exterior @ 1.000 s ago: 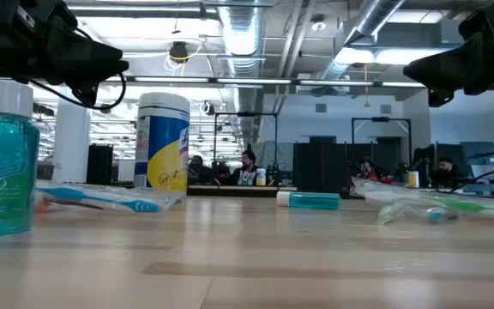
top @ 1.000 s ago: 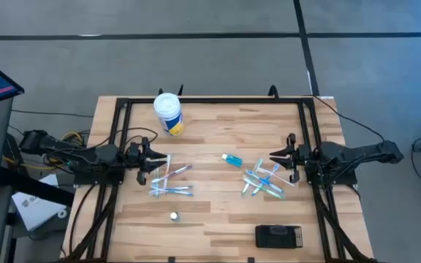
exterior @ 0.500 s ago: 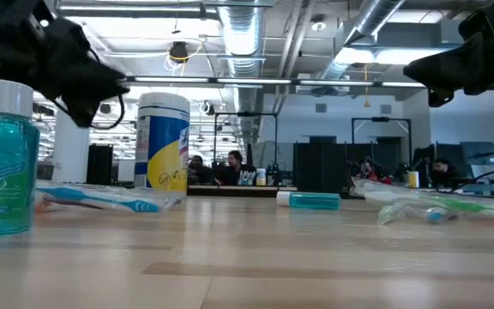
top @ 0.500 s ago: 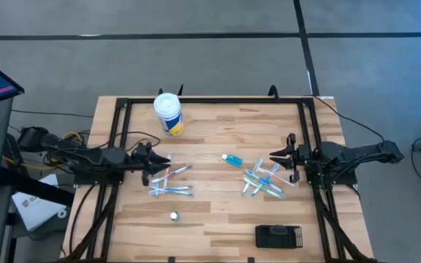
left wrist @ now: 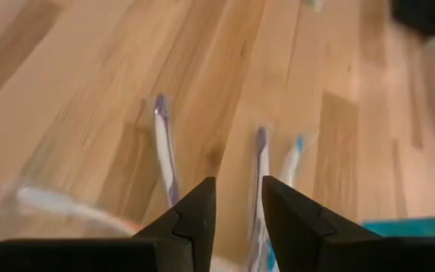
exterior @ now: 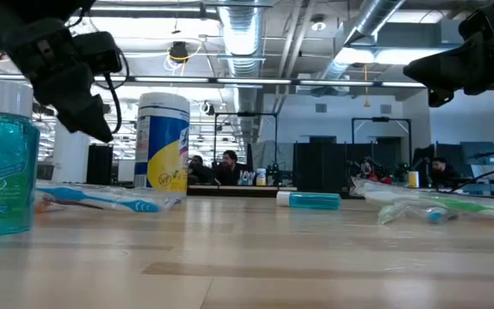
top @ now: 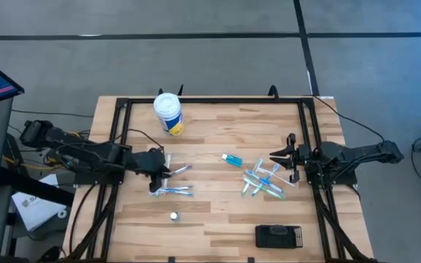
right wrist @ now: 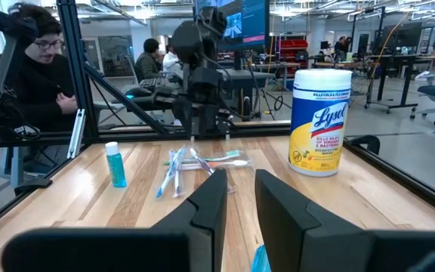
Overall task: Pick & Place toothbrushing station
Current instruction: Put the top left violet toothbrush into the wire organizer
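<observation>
The toothbrushing station (top: 278,236), a flat black ribbed holder, lies flat near the table's near right corner, far from both grippers. My left gripper (top: 164,168) hangs slanting down over the left pile of toothbrushes (top: 171,184). In the left wrist view its fingers (left wrist: 239,189) stand open by a narrow gap above the toothbrushes (left wrist: 165,147), with nothing between them. My right gripper (top: 276,156) waits level at the table's right side, beside the right pile of toothbrushes (top: 263,181). It is open (right wrist: 240,193) and holds nothing.
A white-lidded yellow-and-blue tub (top: 168,113) stands at the far left. A small blue tube (top: 232,159) lies mid-table. A teal mouthwash bottle (exterior: 3,163) stands near the front edge (top: 174,216). A black frame (top: 218,100) borders the table. People sit in the room behind.
My left gripper has come down over the left toothbrush pile, and has tipped from level to slanting down. The toothbrushes have stayed where they were.
</observation>
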Robot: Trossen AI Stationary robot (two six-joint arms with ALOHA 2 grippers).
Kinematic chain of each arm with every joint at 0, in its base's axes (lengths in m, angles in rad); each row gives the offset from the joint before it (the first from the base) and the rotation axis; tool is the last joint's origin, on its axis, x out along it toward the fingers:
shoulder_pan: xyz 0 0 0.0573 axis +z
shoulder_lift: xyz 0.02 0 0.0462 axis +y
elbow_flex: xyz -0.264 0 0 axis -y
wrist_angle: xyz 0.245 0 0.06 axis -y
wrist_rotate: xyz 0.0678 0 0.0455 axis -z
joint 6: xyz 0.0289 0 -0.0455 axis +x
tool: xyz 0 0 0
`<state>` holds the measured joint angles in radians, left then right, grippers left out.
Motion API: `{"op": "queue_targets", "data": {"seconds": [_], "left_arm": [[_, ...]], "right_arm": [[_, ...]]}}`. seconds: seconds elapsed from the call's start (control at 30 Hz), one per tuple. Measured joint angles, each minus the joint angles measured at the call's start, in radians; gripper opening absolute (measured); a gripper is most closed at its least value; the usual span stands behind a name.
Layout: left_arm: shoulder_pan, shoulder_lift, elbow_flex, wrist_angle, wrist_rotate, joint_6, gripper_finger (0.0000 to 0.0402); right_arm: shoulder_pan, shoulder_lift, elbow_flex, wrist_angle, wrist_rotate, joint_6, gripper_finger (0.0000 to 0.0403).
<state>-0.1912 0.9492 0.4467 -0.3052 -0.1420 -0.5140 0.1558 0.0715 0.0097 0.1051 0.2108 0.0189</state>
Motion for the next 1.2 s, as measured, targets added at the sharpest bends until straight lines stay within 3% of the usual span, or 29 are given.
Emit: {"op": "queue_targets", "data": {"seconds": [0.13, 0.3, 0.63, 1.2], "left_arm": [[0.0, 0.056, 0.104, -0.186, 0.025, -0.014, 0.0104], [0.0, 0.135, 0.141, -0.272, 0.04, -0.027, 0.0104], [0.001, 0.279, 0.141, -0.281, 0.098, -0.069, 0.0104], [0.001, 0.291, 0.141, -0.281, 0.06, -0.064, 0.0104]], "right_arm": [[0.0, 0.0, 0.0, 0.0, 0.0, 0.0, 0.0063], [0.0, 0.0, 0.0, 0.0, 0.0, 0.0, 0.0063], [0.0, 0.0, 0.0, 0.001, 0.0, 0.0, 0.0063], [-0.001, 0.0, 0.0, 0.001, 0.0, 0.0, 0.0063]]}}
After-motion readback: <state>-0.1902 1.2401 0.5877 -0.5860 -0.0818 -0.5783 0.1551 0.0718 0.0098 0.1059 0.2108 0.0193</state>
